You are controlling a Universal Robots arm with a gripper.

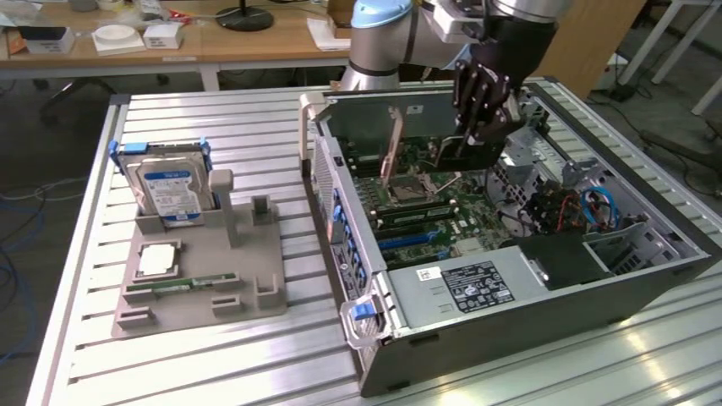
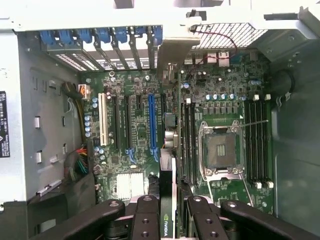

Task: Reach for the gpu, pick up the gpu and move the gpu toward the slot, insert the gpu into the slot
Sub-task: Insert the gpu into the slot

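Above the motherboard (image 2: 135,150), inside the open computer case (image 1: 542,330), the gpu (image 2: 167,175) hangs edge-on, clamped narrowly between the gripper (image 2: 169,206) fingers. The word NVIDIA is legible on its edge. The arm (image 1: 384,34) reaches down over the motherboard, with the gripper pointing straight at the board.

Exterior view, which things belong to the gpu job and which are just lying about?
In the job: gpu, the gripper clamped on it, motherboard slots, open computer case.
Lying about: hard drive, memory stick, silver chip, the grey holder they sit in.
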